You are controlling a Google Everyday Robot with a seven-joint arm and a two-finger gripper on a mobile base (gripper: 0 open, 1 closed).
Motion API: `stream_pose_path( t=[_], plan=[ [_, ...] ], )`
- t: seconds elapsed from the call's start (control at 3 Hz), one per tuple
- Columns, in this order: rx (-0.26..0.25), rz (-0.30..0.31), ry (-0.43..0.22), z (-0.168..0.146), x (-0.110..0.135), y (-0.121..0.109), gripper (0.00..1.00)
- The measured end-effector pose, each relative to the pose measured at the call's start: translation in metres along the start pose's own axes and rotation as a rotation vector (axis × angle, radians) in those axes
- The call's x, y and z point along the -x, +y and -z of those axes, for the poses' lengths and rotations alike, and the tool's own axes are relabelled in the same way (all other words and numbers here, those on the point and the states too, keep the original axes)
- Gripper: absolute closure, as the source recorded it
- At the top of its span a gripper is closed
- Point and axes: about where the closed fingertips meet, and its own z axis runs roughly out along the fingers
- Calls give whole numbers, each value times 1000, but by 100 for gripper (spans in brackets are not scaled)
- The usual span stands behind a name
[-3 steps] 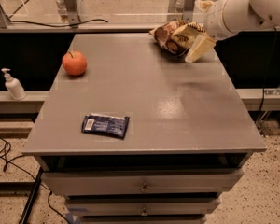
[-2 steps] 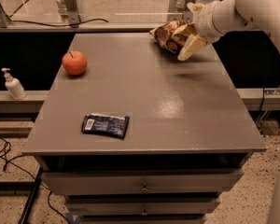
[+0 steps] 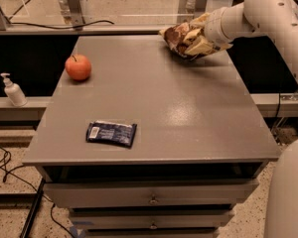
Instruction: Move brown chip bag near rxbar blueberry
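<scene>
The brown chip bag [image 3: 176, 35], crinkled dark brown and cream, sits at the far right of the grey table top [image 3: 154, 98]. My gripper [image 3: 197, 36] comes in from the right on a white arm, and its cream fingers [image 3: 200, 46] are closing around the bag's right side. The rxbar blueberry [image 3: 111, 132], a flat navy wrapper with a small white label at its left end, lies near the front left edge, far from the bag and the gripper.
A red-orange apple [image 3: 78, 67] stands at the table's left side. A white pump bottle [image 3: 12, 90] sits on a ledge left of the table. Drawers [image 3: 151, 200] run below the table top. Cables lie on the floor at left.
The arm has shifted a little to the left and its lower finger has drawn in against the bag. The bag has stayed at the far right; the bar and apple have not moved.
</scene>
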Motion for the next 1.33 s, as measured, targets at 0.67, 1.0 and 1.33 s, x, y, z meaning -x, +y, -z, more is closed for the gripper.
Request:
stream_pose_path(
  t=[0.67,1.0,1.33],
  plan=[
    [-17,-18,16,44,8,13,87],
    [30,0,-23,73,54,32,100],
    [108,-23,-112,105,102,55,100]
  ],
)
